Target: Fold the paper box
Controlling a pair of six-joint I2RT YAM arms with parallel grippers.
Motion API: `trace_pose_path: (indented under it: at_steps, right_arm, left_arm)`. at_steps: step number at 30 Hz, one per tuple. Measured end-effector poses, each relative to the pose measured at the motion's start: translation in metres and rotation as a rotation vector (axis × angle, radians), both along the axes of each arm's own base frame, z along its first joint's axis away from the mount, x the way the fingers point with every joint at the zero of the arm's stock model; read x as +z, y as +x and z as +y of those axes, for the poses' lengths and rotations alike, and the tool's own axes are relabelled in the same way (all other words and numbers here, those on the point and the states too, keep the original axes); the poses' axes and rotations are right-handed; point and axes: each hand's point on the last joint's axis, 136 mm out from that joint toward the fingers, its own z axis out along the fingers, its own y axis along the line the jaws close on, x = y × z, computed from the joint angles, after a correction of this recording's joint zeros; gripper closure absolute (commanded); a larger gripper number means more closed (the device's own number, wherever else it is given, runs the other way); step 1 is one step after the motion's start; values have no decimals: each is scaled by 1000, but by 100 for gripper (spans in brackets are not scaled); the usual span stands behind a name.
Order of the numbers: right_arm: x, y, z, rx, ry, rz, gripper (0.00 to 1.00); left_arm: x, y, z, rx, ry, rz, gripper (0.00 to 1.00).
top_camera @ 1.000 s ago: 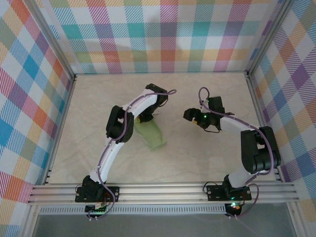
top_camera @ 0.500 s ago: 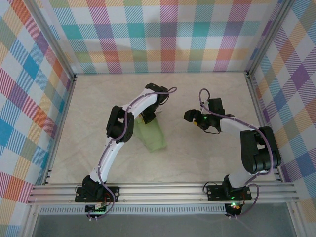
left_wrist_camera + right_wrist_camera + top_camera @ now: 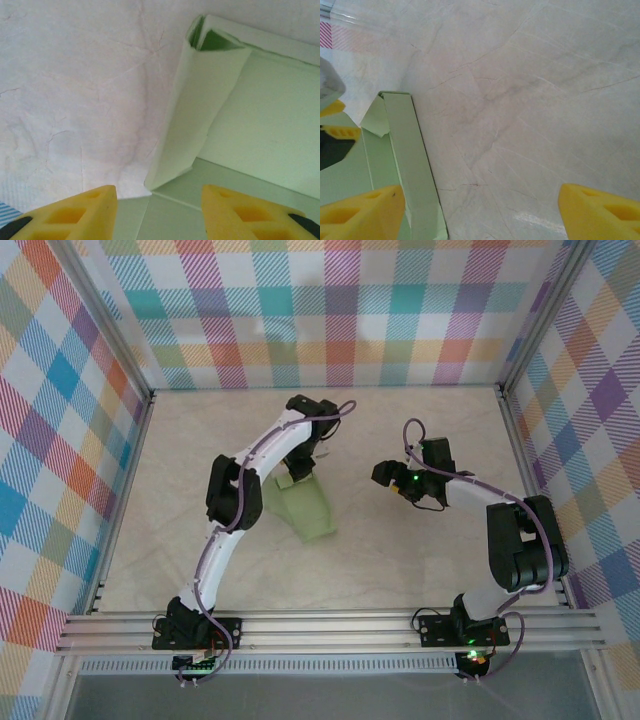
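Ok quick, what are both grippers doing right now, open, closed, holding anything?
Left gripper: open, nothing clamped; the paper box lies just beyond its fingertips.
Right gripper: open wide, empty, over the table.

The paper box (image 3: 306,508) is pale sage-green thin card, lying flat on the table (image 3: 420,570), just toward 9 o'clock from its centre. Seen from above, its long axis runs from 11 o'clock to 5 o'clock. One narrow end panel (image 3: 197,110) is creased over along a short edge, slightly raised, with a small hollow at its far end.
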Motion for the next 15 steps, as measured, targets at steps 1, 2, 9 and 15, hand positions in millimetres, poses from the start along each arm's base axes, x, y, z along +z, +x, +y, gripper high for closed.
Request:
trace_pose_path:
  at_steps: [1, 2, 9, 15]
  right_arm:
    - [0, 0, 0, 2, 2, 0, 20]
    - [0, 0, 1, 5, 4, -3, 20]
    - [9, 9, 8, 124, -36, -124, 23]
    - [37, 44, 34, 364, -140, -375, 22]
  left_arm:
    - [4, -1, -1, 1, -14, -3, 52]
    - [8, 0, -2, 6, -35, -9, 52]
    - [69, 5, -18, 52, -272, -208, 36]
    - [150, 10, 2, 226, -577, -508, 14]
